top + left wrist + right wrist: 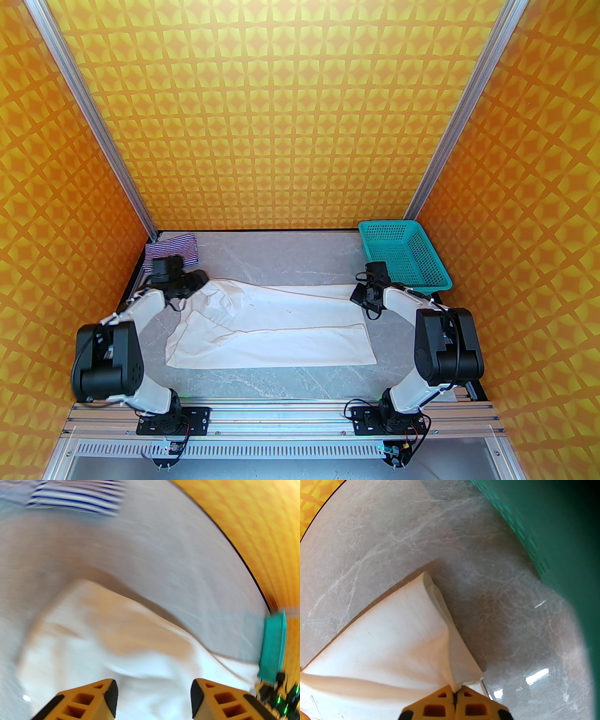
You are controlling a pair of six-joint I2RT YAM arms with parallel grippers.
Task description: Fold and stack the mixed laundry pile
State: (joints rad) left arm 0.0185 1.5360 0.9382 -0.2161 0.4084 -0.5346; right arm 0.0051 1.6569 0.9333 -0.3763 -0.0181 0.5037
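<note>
White cloth [281, 323] spread wrinkled across the middle of a grey table [290, 255].
The right gripper [454, 691] pinches the cloth's far right corner. The left gripper [153, 688] hovers over its left end, fingers apart and empty. The striped garment [180, 246] lies in the far left corner.

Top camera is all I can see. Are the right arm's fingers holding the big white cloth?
Observer: Yes. In the right wrist camera, the right fingers are shut on a corner of the white cloth.
Operator: And the left ones?
Observer: The left fingers stand apart over the cloth, gripping nothing.
Operator: Is the cloth touching the basket?
Observer: No, bare table shows between that corner and the basket.
</note>
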